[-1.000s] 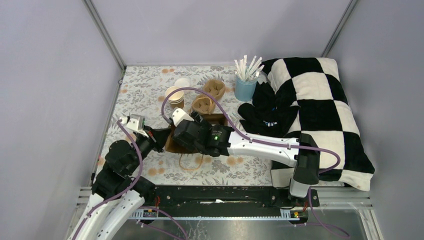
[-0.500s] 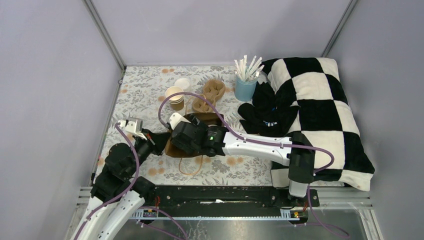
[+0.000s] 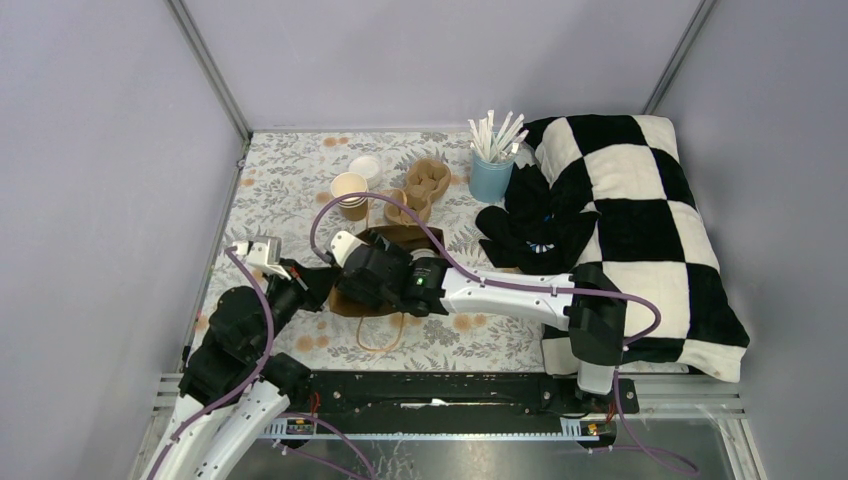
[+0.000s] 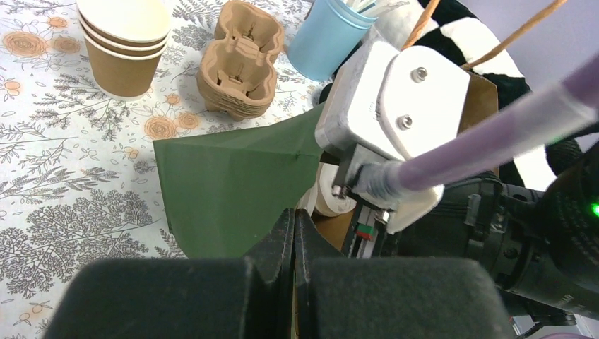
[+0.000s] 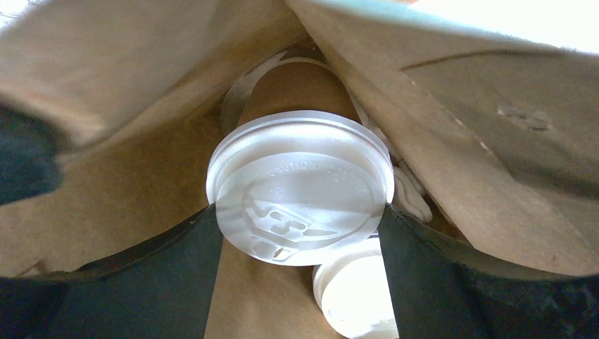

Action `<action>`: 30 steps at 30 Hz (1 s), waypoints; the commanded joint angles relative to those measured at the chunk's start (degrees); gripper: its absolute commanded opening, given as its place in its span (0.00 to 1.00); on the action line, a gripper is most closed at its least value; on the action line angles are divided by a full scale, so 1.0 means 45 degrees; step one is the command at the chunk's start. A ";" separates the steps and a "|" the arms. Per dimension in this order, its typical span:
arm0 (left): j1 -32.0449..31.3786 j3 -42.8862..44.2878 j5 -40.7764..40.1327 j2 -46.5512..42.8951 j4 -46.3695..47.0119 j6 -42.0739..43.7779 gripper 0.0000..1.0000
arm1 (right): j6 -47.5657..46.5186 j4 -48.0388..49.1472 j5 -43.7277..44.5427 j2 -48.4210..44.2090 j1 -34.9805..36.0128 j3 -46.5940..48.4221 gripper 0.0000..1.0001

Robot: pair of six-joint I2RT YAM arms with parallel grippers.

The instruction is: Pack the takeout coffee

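Observation:
A brown paper bag [image 3: 398,238] lies open on the flowered table, and its green-looking side panel [image 4: 233,176] fills the middle of the left wrist view. My left gripper [image 4: 294,215] is shut on the bag's edge at its mouth. Inside the bag, my right gripper [image 5: 300,219] has its fingers pressed on both sides of one takeout coffee cup's white lid [image 5: 300,187], with the tan cup body behind it. A second white lid [image 5: 353,296] sits just below, against the bag's wall [image 5: 127,85]. From above, the right gripper's fingers are hidden in the bag.
A stack of open tan cups [image 3: 349,192] and a loose white lid [image 3: 365,166] stand behind the bag. Beside them are brown pulp carriers [image 3: 415,190], a light-blue cup of straws [image 3: 490,175] and a black-and-white checked cloth [image 3: 640,220] at the right. The bag's handle loop [image 3: 385,335] lies toward the near edge.
The right arm has slid a little to the left, further into the bag, and the bag has shifted with it. The left gripper has kept its hold on the bag's edge.

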 commanded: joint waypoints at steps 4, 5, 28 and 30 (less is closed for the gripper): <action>0.0022 0.0503 -0.0439 0.0181 -0.0235 -0.0186 0.00 | 0.0067 0.0875 -0.0315 -0.0063 -0.0574 -0.0662 0.46; 0.0015 0.0509 -0.0513 0.0202 -0.0254 -0.0192 0.00 | -0.0167 0.1104 -0.0537 -0.0208 -0.0663 -0.0929 0.47; 0.0017 0.0929 -0.0952 0.0705 -0.0850 -0.0647 0.00 | -0.1172 0.1220 -0.2167 0.0131 -0.1147 -0.0482 0.48; 0.0017 0.0934 -0.0858 0.0774 -0.0864 -0.0627 0.00 | -0.1169 0.1251 -0.2264 0.0086 -0.1138 -0.0252 0.49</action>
